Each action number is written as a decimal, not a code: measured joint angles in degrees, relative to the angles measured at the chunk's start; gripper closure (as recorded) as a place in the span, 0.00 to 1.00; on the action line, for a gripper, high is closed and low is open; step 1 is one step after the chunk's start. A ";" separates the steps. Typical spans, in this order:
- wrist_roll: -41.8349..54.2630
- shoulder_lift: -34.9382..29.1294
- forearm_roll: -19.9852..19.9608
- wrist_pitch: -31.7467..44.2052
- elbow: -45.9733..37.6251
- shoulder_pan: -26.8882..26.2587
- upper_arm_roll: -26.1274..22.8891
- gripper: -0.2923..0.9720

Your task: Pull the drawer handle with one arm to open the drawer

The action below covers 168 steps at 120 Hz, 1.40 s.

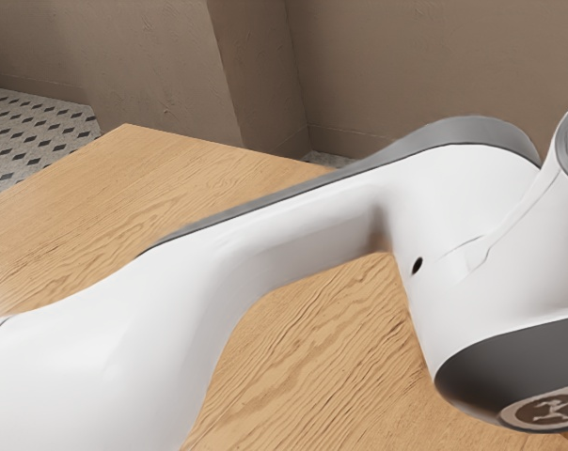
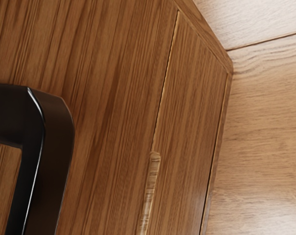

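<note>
The white arm (image 1: 265, 272) sweeps across the exterior view from its lower left to its right, bending at a grey-capped joint (image 1: 538, 395) by that view's right edge, and it passes over a pale wood-grain tabletop (image 1: 105, 197). Beyond the tabletop stand plain brown walls (image 1: 406, 66) and a patch of floor (image 1: 30, 132) tiled in a small dark-and-light pattern. How wide the pincer stands, and whether it has hold of anything, cannot be told. Close before the pincer, in the wrist view, is a cabinet (image 2: 104, 63) of darker, reddish-brown wood with a strong straight grain, resting on the lighter tabletop, which shows past the cabinet's corner. The drawer handle (image 2: 45, 147), a glossy black bar with a rounded bend, is the nearest thing to the pincer; it stands out from the cabinet's wooden face, and wood shows through the gap inside its bend. Farther from the pincer than the handle, a thin seam (image 2: 165, 83) runs along the grain and marks off a narrower panel (image 2: 192, 122) that ends at the cabinet's edge. A small light wooden tab (image 2: 150, 196) sits on that seam, well apart from the black handle. Whether the drawer is pulled out at all or sits flush cannot be told.
</note>
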 joint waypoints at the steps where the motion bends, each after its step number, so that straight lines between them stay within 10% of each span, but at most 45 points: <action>1: 0.00 0.02 -0.01 0.00 0.01 0.00 0.00 0.23; 168: -0.56 -14.96 -4.54 -0.09 -18.90 -3.95 3.16 0.25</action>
